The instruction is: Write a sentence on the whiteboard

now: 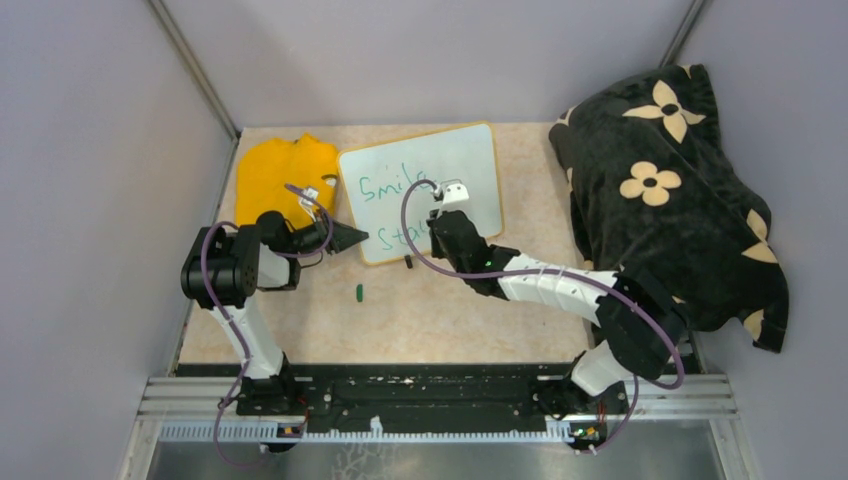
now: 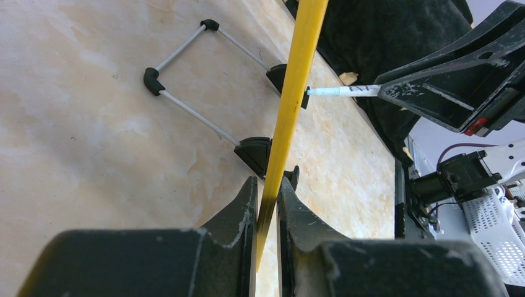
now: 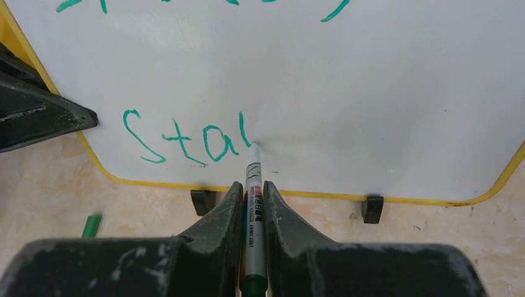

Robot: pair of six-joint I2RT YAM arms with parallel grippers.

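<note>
Right wrist: right fingers [image 3: 232,213] clamp one marker [image 3: 254,198], tip on whiteboard [image 3: 347,93]; left fingers [image 2: 243,213] pinch its edge; two clip feet [image 3: 373,208].

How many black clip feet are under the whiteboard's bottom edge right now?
2. In the right wrist view, the left foot sits just beside the marker, and the right foot is about midway between the marker and the whiteboard's lower right corner. Nearly the whole bottom edge shows, so none looks hidden.
</note>
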